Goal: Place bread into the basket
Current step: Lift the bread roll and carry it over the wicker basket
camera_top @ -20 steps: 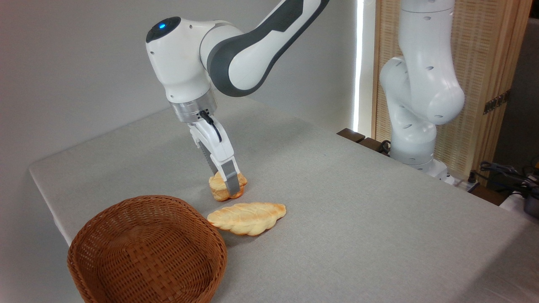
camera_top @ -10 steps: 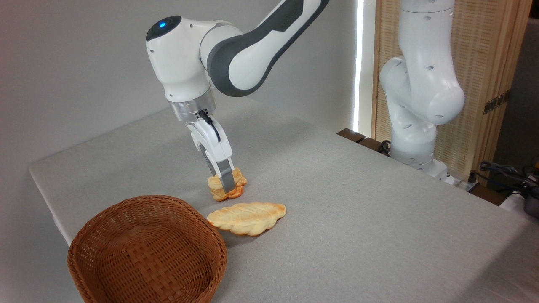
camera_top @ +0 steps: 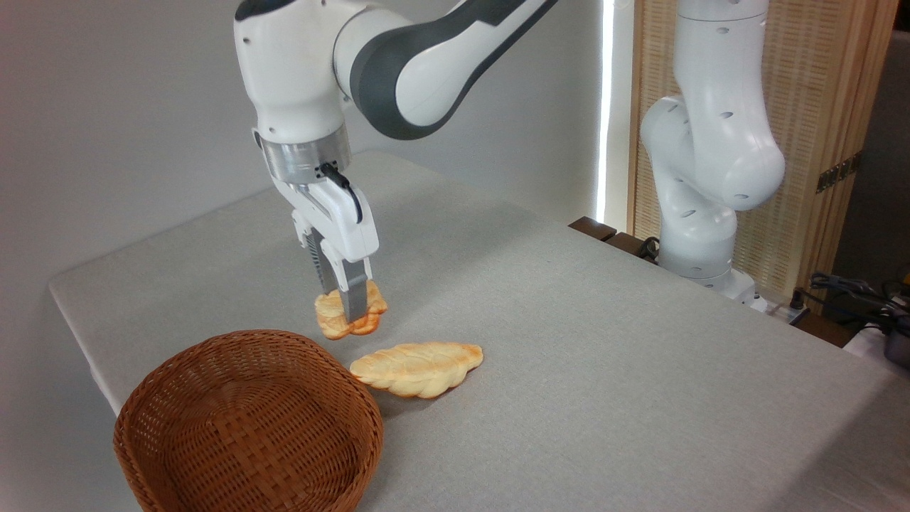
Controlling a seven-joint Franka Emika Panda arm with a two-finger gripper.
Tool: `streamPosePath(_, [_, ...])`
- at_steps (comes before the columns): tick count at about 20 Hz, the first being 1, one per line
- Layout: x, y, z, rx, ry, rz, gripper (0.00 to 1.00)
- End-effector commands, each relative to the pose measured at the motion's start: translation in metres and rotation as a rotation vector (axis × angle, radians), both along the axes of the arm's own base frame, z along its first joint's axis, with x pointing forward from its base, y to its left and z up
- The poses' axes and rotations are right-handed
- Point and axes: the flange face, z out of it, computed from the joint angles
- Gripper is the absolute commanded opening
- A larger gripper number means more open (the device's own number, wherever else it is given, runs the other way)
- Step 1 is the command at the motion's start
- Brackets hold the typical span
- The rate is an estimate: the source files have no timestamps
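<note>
The bread [camera_top: 333, 317], a small lumpy golden-brown bun, hangs just above the table with my gripper [camera_top: 350, 313] shut on it from above. One grey finger [camera_top: 355, 301] crosses its front; the other is hidden behind the bun. The round reddish-brown wicker basket [camera_top: 213, 370] stands at the front left, its far rim just below and in front of the held bun. Nothing lies inside the basket.
A long flat braided loaf [camera_top: 418, 368] lies on the grey table [camera_top: 604, 341] right of the basket, just below and right of the gripper. A second white robot arm [camera_top: 707, 149] stands at the table's far right edge. Cables [camera_top: 853, 295] lie beyond that edge.
My gripper has lifted the bread off the table and carried it left toward the basket. The wrist has risen and swung left. The braided loaf and basket have not moved.
</note>
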Motion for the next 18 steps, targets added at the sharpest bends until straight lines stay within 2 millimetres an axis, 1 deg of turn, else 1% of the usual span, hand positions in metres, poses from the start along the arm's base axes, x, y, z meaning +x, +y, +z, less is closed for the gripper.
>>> streamPosePath(1, [0.017, 0.025, 0.029, -0.081, -0.081, 0.075, 0.49])
streamPosePath(3, [0.024, 0.032, 0.036, -0.108, -0.135, 0.106, 0.52])
streamPosePath(4, [0.028, 0.035, 0.039, -0.118, -0.167, 0.119, 0.58])
streamPosePath(6, [0.037, 0.036, 0.045, -0.125, -0.249, 0.134, 0.64])
streamPosePath(8, [0.042, 0.036, 0.044, -0.116, -0.288, 0.137, 0.97])
streamPosePath(9, [0.043, 0.036, 0.043, -0.116, -0.289, 0.137, 1.00])
streamPosePath(11, [0.044, 0.036, 0.041, -0.113, -0.289, 0.137, 1.00])
streamPosePath(12, [0.045, 0.035, 0.037, -0.109, -0.284, 0.137, 1.00])
streamPosePath(18, [0.047, 0.034, 0.038, -0.114, -0.299, 0.143, 1.00])
